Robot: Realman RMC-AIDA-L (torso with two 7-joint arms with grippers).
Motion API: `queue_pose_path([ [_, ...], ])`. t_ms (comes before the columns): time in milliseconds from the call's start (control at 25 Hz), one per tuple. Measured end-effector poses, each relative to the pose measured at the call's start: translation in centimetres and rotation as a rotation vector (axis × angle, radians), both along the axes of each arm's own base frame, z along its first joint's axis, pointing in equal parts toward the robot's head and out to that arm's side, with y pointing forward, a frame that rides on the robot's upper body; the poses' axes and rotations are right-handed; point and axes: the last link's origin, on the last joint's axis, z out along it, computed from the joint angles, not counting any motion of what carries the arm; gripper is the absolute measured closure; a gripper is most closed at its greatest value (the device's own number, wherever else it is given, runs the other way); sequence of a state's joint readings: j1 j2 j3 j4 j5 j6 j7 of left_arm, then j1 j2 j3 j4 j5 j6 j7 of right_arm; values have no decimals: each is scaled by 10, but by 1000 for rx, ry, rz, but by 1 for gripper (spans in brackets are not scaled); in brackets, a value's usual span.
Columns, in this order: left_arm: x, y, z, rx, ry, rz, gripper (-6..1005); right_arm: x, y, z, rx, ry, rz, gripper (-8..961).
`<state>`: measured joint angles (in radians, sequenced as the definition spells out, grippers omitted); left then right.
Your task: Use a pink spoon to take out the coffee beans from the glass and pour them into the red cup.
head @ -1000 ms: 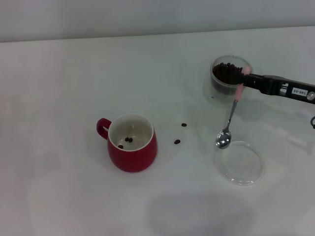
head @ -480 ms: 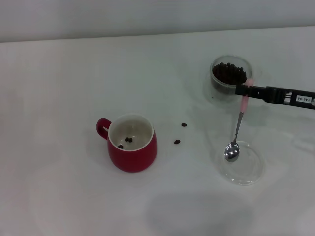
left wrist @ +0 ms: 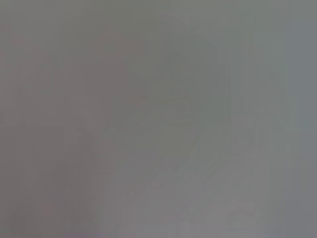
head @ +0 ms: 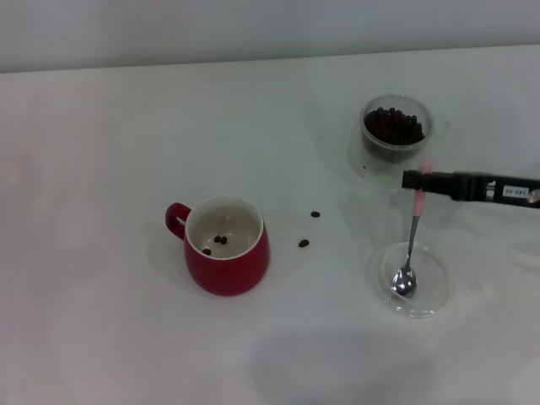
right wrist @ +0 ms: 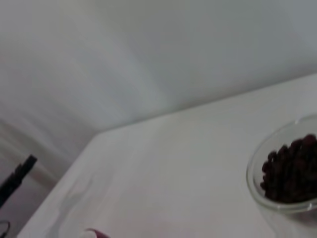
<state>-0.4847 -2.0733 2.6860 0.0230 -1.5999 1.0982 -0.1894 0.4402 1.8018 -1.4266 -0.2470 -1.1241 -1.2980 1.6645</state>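
Note:
The red cup (head: 226, 246) stands left of centre with a few coffee beans (head: 217, 241) inside. The glass (head: 395, 128) with a heap of beans stands at the back right; it also shows in the right wrist view (right wrist: 288, 173). My right gripper (head: 415, 179) reaches in from the right, shut on the pink handle of the pink spoon (head: 411, 241). The spoon hangs down with its empty silver bowl in the flat clear dish (head: 432, 297). The left gripper shows at the left edge of the right wrist view.
Two loose beans (head: 309, 229) lie on the white table (head: 126, 152) between the red cup and the dish. The left wrist view shows only a grey blur.
My right gripper has moved toward the front, away from the glass, carrying the spoon. The spoon's bowl has gone from beside the dish to inside it.

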Motion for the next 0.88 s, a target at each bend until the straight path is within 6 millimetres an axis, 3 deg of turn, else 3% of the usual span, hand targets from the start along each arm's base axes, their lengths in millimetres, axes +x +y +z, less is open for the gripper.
queue_pose_path([
  [400, 4, 1, -3, 0, -9, -10, 113, 2, -2, -3, -10, -17, -2, 665],
  [720, 7, 3, -5, 0, -12, -19, 113, 12, 11, 4, 79, -60, -64, 662],
  [880, 6, 2, -4, 1, -15, -17, 113, 15, 15, 19, 173, -22, -90, 464],
])
